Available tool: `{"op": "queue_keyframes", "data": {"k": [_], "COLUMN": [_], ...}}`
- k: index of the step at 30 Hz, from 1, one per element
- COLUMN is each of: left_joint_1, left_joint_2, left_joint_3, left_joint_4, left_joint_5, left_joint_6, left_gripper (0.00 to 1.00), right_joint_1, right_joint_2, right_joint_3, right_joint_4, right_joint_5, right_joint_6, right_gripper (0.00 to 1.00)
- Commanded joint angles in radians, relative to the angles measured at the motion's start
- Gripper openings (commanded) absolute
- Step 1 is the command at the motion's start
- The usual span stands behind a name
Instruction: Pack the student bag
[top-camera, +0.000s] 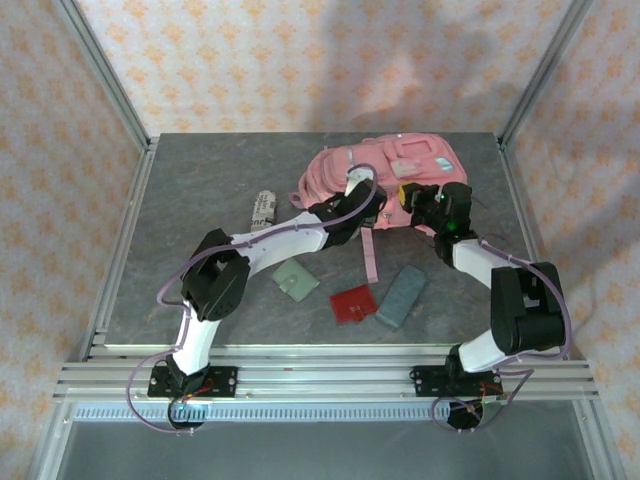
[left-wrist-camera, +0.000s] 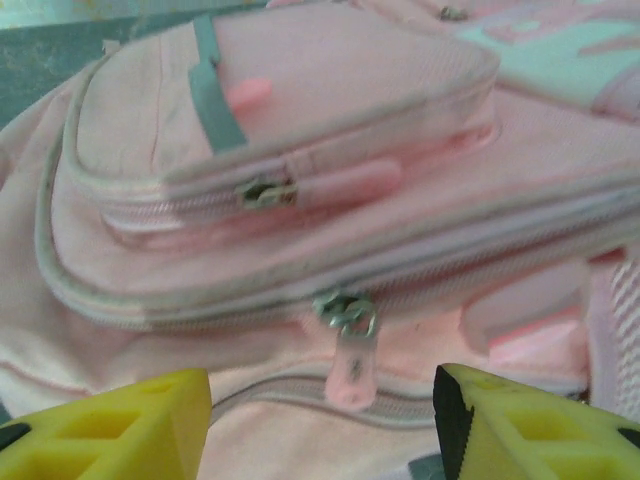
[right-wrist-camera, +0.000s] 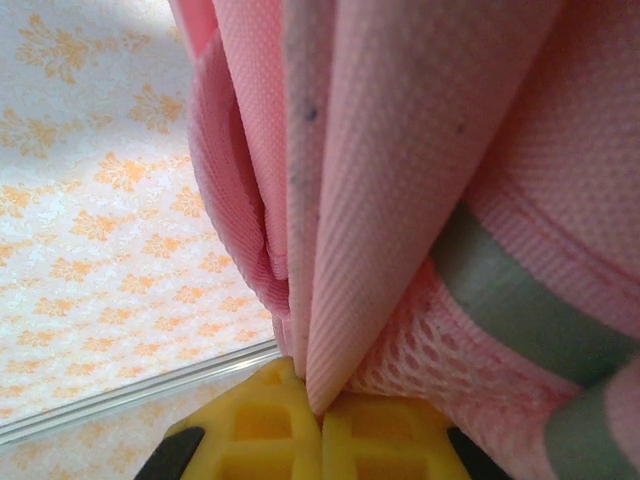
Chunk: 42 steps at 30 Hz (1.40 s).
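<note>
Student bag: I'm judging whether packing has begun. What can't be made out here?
- Top view: the left arm covers the near edge of the student bag, hiding any opening there.
- Left wrist view: zip pulls blurred, bag sides cut off by the frame.
- Right wrist view: too close to tell which fold the shut jaws pinch.

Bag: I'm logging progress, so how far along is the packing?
Done: nothing packed; the front zips on the bag look shut. In hand: the right gripper pinches bag fabric while the open left gripper faces a zip pull. Left: the roll, green pad, red pouch and grey case lie on the table.
</note>
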Motion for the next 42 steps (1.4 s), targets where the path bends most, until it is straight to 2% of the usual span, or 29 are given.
{"op": "queue_keyframes", "data": {"k": [1,8,11,13,15,17,18,25,35,42], "left_joint_1": [0.005,0.024,0.034,0.048,0.059,0.067,0.073,0.115,0.232,0.239], "left_joint_2": [0.055,0.135,0.134,0.121,0.103,0.078,0.066,-0.023,-0.165,-0.162], "left_joint_3": [0.057,0.146,0.134,0.112,0.082,0.044,0.024,-0.086,-0.279,-0.265], "left_joint_4": [-0.003,-0.019,-0.007,0.003,0.016,0.036,0.051,0.068,0.033,-0.089], "left_joint_5": [-0.050,-0.042,-0.052,-0.048,-0.043,-0.030,-0.015,0.008,0.044,0.211], "left_joint_6": [0.039,0.063,0.073,0.071,0.069,0.074,0.081,0.113,0.113,0.152], "left_gripper": [0.64,0.58,0.39,0.22,0.11,0.06,0.00,0.00,0.00,0.00], "right_joint_1": [0.019,0.023,0.024,0.021,0.020,0.017,0.014,-0.007,-0.061,-0.072], "right_joint_2": [-0.079,-0.094,-0.103,-0.105,-0.107,-0.106,-0.105,-0.116,-0.156,-0.095], "right_joint_3": [0.060,0.072,0.085,0.088,0.090,0.088,0.088,0.049,-0.032,0.000], "right_joint_4": [0.176,0.176,0.163,0.163,0.164,0.164,0.165,0.156,0.118,-0.003], "right_joint_5": [-0.034,-0.039,-0.040,-0.040,-0.040,-0.039,-0.039,-0.032,-0.034,-0.034], "right_joint_6": [-0.002,0.006,0.002,0.003,0.003,0.003,0.003,-0.012,-0.046,-0.147], "right_gripper": [0.00,0.00,0.00,0.00,0.00,0.00,0.00,0.00,0.00,0.00]}}
